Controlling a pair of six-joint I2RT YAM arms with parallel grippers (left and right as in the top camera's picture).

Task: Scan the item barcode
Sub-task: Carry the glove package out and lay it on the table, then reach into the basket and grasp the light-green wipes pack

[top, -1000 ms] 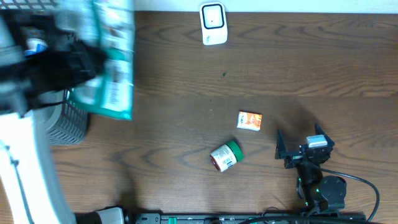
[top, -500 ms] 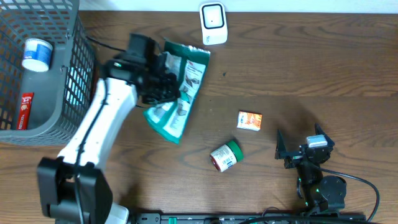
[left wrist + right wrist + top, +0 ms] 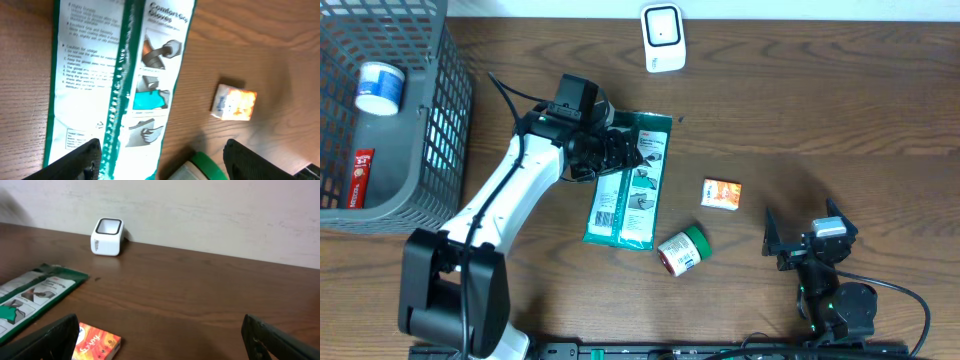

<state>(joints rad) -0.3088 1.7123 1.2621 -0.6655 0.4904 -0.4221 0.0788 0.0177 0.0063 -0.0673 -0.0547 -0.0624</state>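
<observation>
A green-and-white glove packet (image 3: 628,180) lies flat on the table, printed side up. My left gripper (image 3: 616,150) hovers over its upper end, jaws open, nothing between them. In the left wrist view the packet (image 3: 120,75) fills the left half, and my left gripper (image 3: 162,161) spans its lower edge and a green jar lid (image 3: 200,167). The white scanner (image 3: 663,38) stands at the back edge, apart from the packet. My right gripper (image 3: 802,240) rests open at the front right, and in its own view the right gripper (image 3: 160,340) holds nothing.
A small orange box (image 3: 722,194) lies right of the packet. A jar with a green lid (image 3: 682,250) lies on its side near the packet's lower end. A grey wire basket (image 3: 448,120) with several items stands at the back left.
My left arm swung the packet from over the basket to the middle of the table. The jaws opened and the packet now lies flat. The right arm has not moved.
</observation>
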